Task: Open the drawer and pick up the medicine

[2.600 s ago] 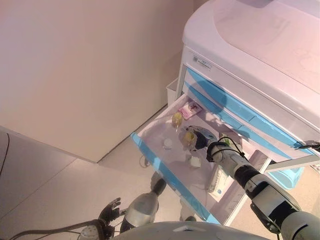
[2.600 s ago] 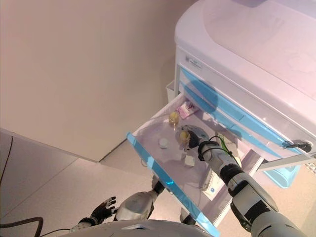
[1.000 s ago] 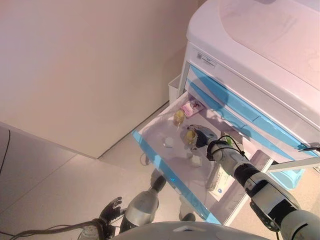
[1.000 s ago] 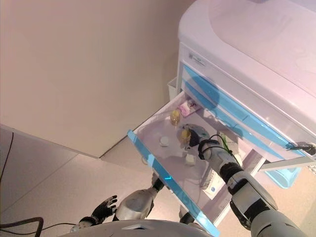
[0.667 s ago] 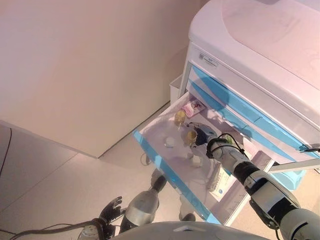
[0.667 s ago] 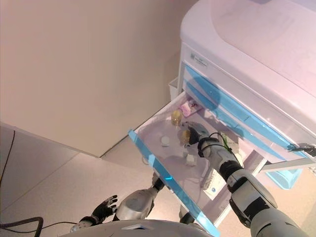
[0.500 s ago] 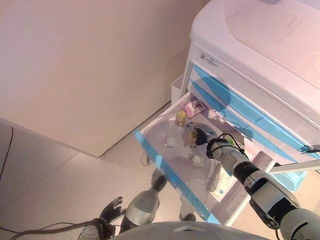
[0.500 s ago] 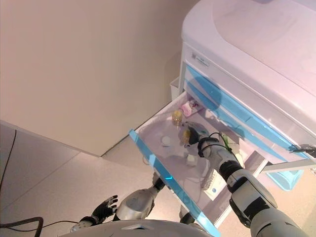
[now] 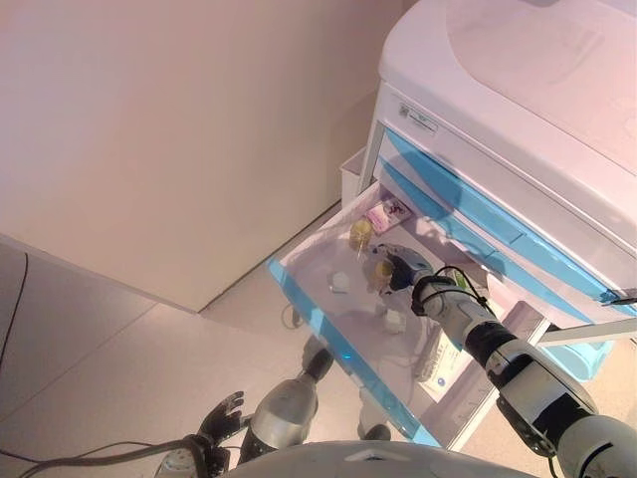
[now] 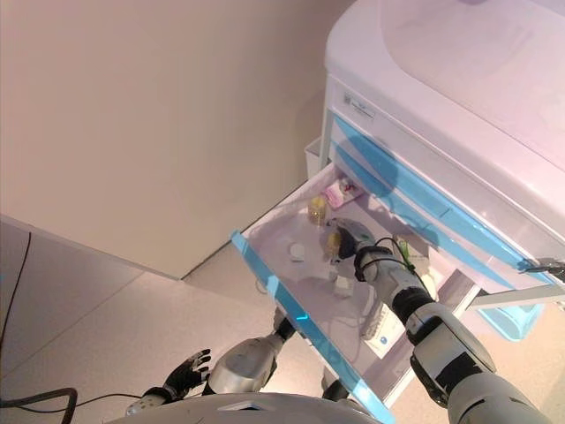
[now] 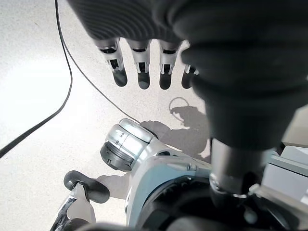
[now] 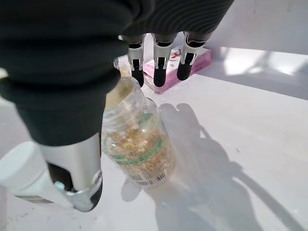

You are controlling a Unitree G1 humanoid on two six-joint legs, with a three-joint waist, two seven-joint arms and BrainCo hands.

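Note:
The cart's lower drawer (image 9: 320, 324) with a blue front stands pulled open. A clear medicine bottle (image 12: 138, 142) of yellow capsules stands upright in it, also seen in the left eye view (image 9: 381, 270). My right hand (image 9: 406, 271) reaches into the drawer with the bottle between its thumb (image 12: 76, 169) and its straight fingers (image 12: 161, 68); the fingers pass over the bottle and are not curled round it. My left hand (image 9: 220, 416) hangs open low by the floor, fingers (image 11: 140, 72) straight and empty.
The drawer also holds a second yellow bottle (image 9: 359, 234), a pink box (image 12: 201, 59) at the back, a small white-capped bottle (image 12: 18, 177) and a white packet (image 9: 433, 357). The white cart (image 9: 518, 80) has closed blue drawers (image 9: 468, 204) above. A beige wall (image 9: 179, 129) stands to the left.
The camera has shifted a little. My right hand stays at the yellow bottle inside the drawer, hardly moved. The left hand has not moved.

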